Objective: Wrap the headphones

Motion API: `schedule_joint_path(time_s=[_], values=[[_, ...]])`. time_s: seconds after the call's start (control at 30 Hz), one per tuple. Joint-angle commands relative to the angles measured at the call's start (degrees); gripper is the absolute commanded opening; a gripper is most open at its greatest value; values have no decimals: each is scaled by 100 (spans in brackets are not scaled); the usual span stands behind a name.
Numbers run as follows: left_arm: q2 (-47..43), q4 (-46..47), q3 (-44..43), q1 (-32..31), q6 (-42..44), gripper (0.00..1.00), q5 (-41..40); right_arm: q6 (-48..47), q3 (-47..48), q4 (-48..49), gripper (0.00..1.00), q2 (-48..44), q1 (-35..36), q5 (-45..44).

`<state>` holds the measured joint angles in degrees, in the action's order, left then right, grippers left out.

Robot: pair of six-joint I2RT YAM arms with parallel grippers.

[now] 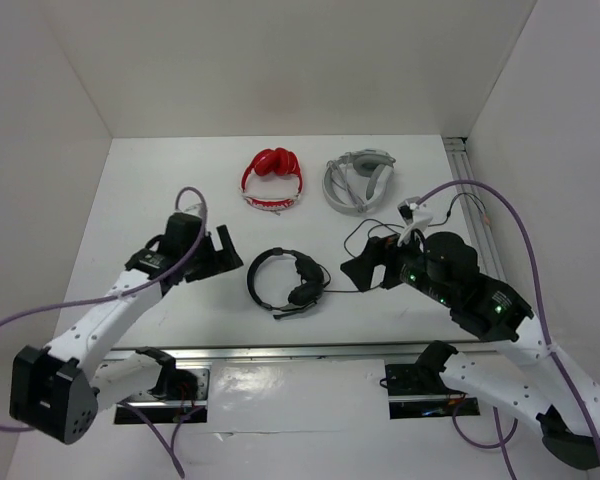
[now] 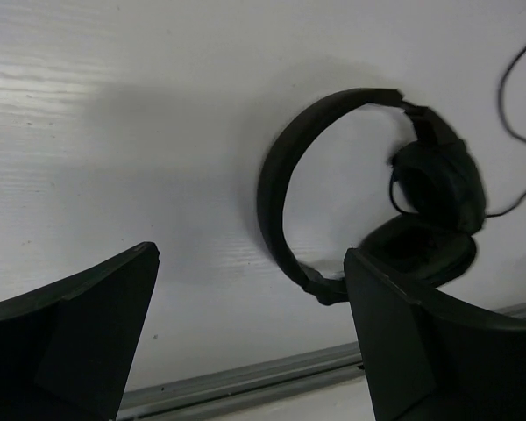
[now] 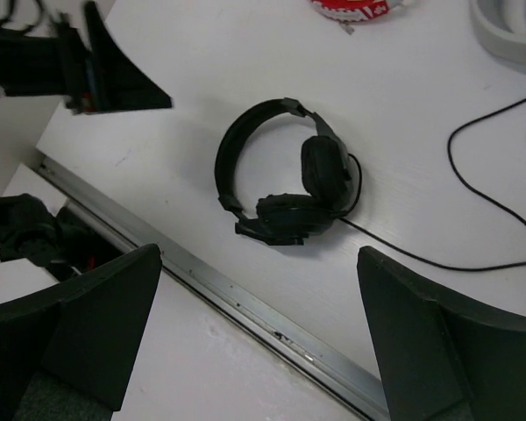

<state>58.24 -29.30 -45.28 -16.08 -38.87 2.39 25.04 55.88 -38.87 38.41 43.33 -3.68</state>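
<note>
Black headphones [image 1: 287,279] lie between the wide-open left pincer [image 1: 226,252] and wide-open right pincer [image 1: 366,263], touching neither.

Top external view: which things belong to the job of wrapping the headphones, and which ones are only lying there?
For the job:
black headphones
their thin black cable
left hand and right hand, both open

Only lying there, farther back:
red headphones
grey-white headphones
</note>
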Motion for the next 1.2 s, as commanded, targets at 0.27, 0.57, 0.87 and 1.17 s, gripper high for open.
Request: schedule_joint_path(time_s=[0.27, 0.57, 0.87, 1.17], values=[[2068, 979, -165, -2031, -991, 100, -2039, -148, -51, 566, 100, 43, -26, 483], [2929, 829, -456, -2181, -1070, 92, -2603, -254, -51, 380, 100, -220, -26, 324], [3255, 1093, -166, -2233, -1254, 61, -2533, -254, 11, 275, 100, -325, -26, 324], [3597, 1339, -209, -2233, -1062, 59, -2533, -201, -42, 328, 100, -440, -26, 324]])
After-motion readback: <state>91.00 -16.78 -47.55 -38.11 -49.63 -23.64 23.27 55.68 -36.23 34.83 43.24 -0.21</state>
